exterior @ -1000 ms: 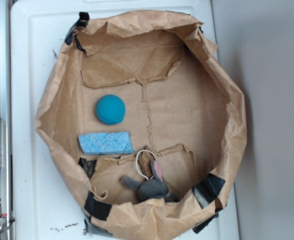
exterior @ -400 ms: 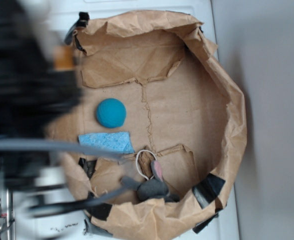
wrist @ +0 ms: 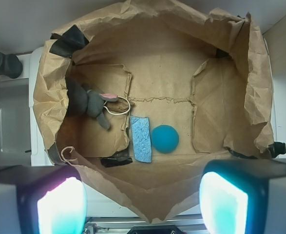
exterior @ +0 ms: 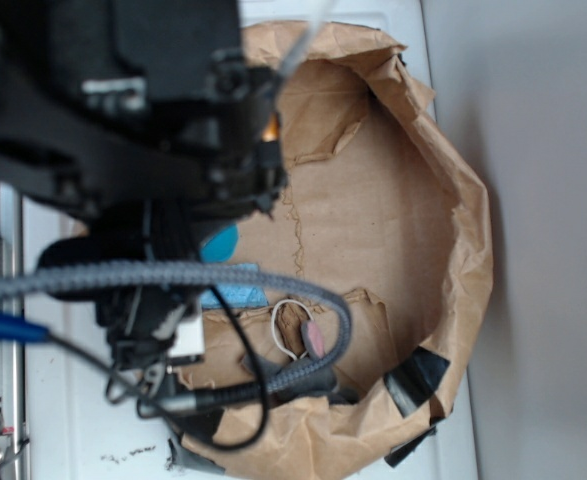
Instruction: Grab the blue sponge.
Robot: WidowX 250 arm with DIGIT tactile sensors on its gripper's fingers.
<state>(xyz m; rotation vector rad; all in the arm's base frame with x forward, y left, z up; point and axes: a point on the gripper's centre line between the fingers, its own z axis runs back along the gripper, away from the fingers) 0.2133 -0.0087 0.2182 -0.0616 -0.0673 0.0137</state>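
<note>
One blue sponge [wrist: 142,139] lies flat on the floor of the brown paper bag [wrist: 240,83], long axis running near-far in the wrist view, beside one teal ball [wrist: 164,138]. One grey plush mouse [wrist: 86,103] lies left. Hand [wrist: 143,204] open, above, apart.

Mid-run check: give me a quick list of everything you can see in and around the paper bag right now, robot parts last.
Crumpled brown paper bag: one, opened flat into a bowl, patched with black tape, resting on a white surface.
Flat light-blue rectangular sponge: one, on the bag floor, right beside the teal ball.
Teal round ball: one, on the bag floor.
Grey stuffed mouse toy with a pink ear: one, near the bag wall, a pale loop beside it.
White surface: one, under the bag.
Gripper: one, black arm, fingers spread wide, above the bag, holding nothing.
</note>
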